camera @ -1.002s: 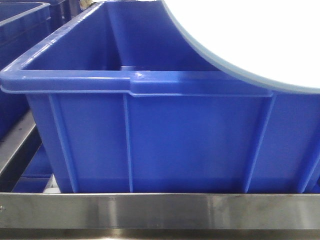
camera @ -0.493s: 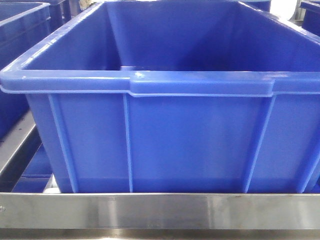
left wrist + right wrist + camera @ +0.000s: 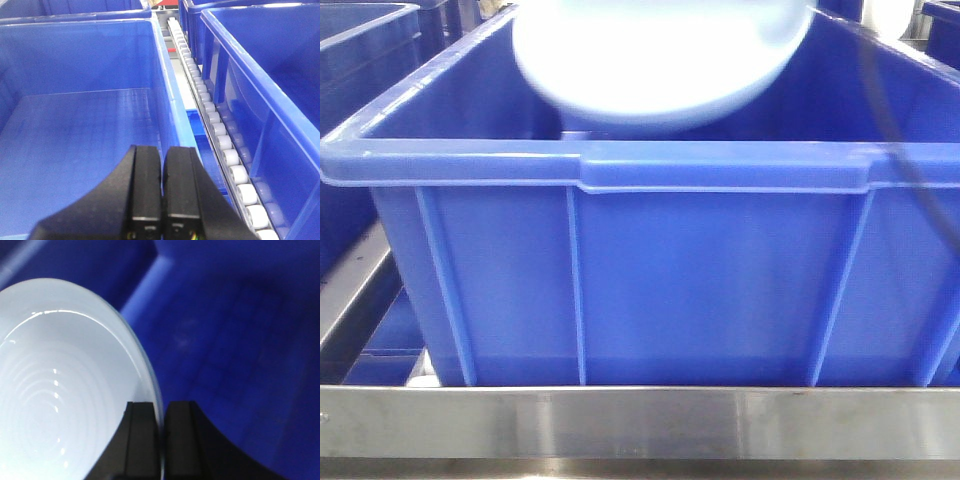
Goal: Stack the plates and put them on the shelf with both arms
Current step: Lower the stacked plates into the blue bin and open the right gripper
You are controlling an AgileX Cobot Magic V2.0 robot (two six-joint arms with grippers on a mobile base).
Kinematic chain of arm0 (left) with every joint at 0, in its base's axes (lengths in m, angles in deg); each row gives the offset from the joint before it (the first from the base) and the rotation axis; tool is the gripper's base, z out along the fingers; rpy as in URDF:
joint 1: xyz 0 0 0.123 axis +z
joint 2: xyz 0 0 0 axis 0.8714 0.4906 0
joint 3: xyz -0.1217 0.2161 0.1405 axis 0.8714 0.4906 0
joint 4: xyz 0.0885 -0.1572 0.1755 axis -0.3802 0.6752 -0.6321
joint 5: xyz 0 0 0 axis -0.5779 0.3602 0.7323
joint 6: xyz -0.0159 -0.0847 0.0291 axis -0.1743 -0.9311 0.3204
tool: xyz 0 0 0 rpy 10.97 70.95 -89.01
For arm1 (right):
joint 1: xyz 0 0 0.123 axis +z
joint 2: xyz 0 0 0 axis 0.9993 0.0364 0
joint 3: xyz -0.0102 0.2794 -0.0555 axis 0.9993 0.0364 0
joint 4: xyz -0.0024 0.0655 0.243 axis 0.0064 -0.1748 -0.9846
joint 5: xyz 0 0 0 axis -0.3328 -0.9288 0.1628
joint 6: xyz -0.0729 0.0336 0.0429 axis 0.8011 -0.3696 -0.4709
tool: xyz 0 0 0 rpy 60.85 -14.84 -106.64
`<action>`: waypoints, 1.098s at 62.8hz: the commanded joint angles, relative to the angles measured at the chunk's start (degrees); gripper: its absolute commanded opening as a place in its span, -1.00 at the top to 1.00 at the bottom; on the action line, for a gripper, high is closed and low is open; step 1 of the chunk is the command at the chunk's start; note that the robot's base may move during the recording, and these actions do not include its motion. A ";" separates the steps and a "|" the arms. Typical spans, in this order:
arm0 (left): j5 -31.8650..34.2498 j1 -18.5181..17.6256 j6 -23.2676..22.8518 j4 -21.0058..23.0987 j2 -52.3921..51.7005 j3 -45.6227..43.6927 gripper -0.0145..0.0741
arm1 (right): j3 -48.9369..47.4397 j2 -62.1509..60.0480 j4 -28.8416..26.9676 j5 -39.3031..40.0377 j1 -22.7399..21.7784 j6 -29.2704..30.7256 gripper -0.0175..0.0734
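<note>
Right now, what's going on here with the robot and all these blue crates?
The right gripper is shut on the rim of a white plate, holding it over the inside of a blue crate. From the front the plate shows blurred above the crate's opening. The left gripper is shut and holds nothing, hanging over a crate beside a roller track. The steel shelf band runs in front. Only one plate is in view.

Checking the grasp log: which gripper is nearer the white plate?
Right. The right gripper is shut on the plate rim; the left gripper hangs shut over a blue crate, no plate near it.
</note>
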 commanded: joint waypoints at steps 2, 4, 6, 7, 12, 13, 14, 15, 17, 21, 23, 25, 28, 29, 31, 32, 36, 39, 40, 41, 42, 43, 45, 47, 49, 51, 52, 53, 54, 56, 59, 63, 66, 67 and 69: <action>5.20 0.01 -0.42 0.20 0.61 -1.78 0.48 | -4.39 3.04 -0.60 2.60 0.13 0.40 0.49; 5.20 0.01 -0.42 0.20 0.61 -1.78 0.48 | -5.11 4.70 -0.54 2.34 0.36 0.40 0.49; 5.20 0.01 -0.42 0.20 0.61 -1.78 0.48 | -5.62 5.95 -0.42 2.16 0.53 0.40 0.49; 5.20 0.01 -0.42 0.20 0.61 -1.78 0.48 | -5.89 6.54 -0.37 1.94 0.67 0.40 0.49; 5.20 0.01 -0.42 0.20 0.61 -1.78 0.48 | -7.62 9.58 0.17 0.92 1.22 0.93 0.49; 5.20 0.01 -0.42 0.20 0.61 -1.78 0.48 | -7.85 10.33 0.27 0.71 1.36 0.95 0.49; 5.20 0.01 -0.42 0.20 0.61 -1.78 0.48 | -8.12 10.78 0.34 0.52 1.52 1.03 0.49; 5.20 0.01 -0.42 0.20 0.61 -1.78 0.48 | -8.37 11.26 0.42 0.27 1.60 1.03 0.49; 5.20 0.01 -0.42 0.20 0.61 -1.78 0.48 | -8.81 12.11 0.60 -0.19 1.66 1.03 0.49; 5.20 0.01 -0.42 0.20 0.61 -1.78 0.48 | -9.57 13.79 0.74 -0.93 1.66 1.03 0.49; 5.20 0.01 -0.42 0.20 0.61 -1.78 0.48 | -9.74 14.41 0.80 -1.24 1.66 1.03 0.49; 5.20 0.01 -0.42 0.20 0.61 -1.78 0.48 | -9.73 14.97 0.89 -1.30 1.66 1.03 0.49; 5.20 0.01 -0.42 0.20 0.61 -1.78 0.48 | -9.73 15.47 1.49 -1.43 1.66 1.03 0.49; 5.20 0.01 -0.42 0.20 0.61 -1.78 0.48 | -9.73 15.66 1.65 -1.52 1.66 1.03 0.48; 5.20 0.01 -0.42 0.20 0.61 -1.78 0.48 | -9.73 15.82 1.98 -1.67 1.66 1.03 0.48; 5.20 0.01 -0.42 0.20 0.61 -1.78 0.48 | -9.73 15.90 2.14 -1.82 1.66 1.03 0.48; 5.20 0.01 -0.42 0.20 0.61 -1.78 0.48 | -9.73 15.97 2.78 -2.07 1.66 1.03 0.48; 5.20 0.01 -0.42 0.20 0.61 -1.78 0.48 | -9.73 15.97 2.92 -2.14 1.66 1.03 0.48; 5.20 0.01 -0.42 0.20 0.61 -1.78 0.48 | -9.73 15.97 2.98 -2.14 1.66 1.03 0.47; 5.20 0.01 -0.42 0.20 0.61 -1.78 0.48 | -9.73 15.97 2.99 -2.14 1.66 1.03 0.46; 5.20 0.01 -0.42 0.20 0.61 -1.78 0.48 | -9.73 15.92 3.05 -2.19 1.66 1.03 0.45; 5.20 0.01 -0.42 0.20 0.61 -1.78 0.48 | -9.73 15.92 3.05 -2.19 1.66 1.03 0.42; 5.20 0.01 -0.42 0.20 0.61 -1.78 0.48 | -9.73 15.92 3.05 -2.33 1.66 1.03 0.34; 5.20 0.01 -0.42 0.20 0.61 -1.78 0.48 | -9.73 15.92 3.05 -2.47 1.66 1.03 0.23; 5.20 0.01 -0.42 0.20 0.61 -1.78 0.48 | -9.73 15.92 3.05 -2.65 1.66 1.03 0.11; 5.20 0.01 -0.42 0.20 0.61 -1.78 0.48 | -9.73 15.92 3.05 -2.73 1.66 1.03 -0.01; 5.20 0.01 -0.42 0.20 0.61 -1.78 0.48 | -9.73 15.92 3.05 -2.79 1.66 1.03 -0.07; 5.20 0.01 -0.42 0.20 0.61 -1.78 0.48 | -9.73 15.92 3.05 -2.88 1.66 1.03 -0.17; 5.20 0.01 -0.42 0.20 0.61 -1.78 0.48 | -9.73 15.92 3.05 -2.95 1.66 1.03 -0.22; 5.20 0.01 -0.42 0.20 0.61 -1.78 0.48 | -9.73 15.92 3.05 -3.10 1.66 1.03 -0.33; 5.20 0.01 -0.42 0.20 0.61 -1.78 0.48 | -9.73 15.88 3.05 -3.37 1.66 1.03 -0.48; 5.20 0.01 -0.42 0.20 0.61 -1.78 0.48 | -9.73 15.62 3.05 -3.60 1.66 1.03 -0.56; 5.20 0.01 -0.42 0.20 0.61 -1.78 0.48 | -9.73 15.25 3.05 -3.70 1.66 1.03 -0.56; 5.20 0.01 -0.42 0.20 0.61 -1.78 0.48 | -9.73 15.11 3.05 -3.72 1.66 1.03 -0.55; 5.20 0.01 -0.42 0.20 0.61 -1.78 0.48 | -9.73 14.70 3.05 -3.76 1.66 1.03 -0.54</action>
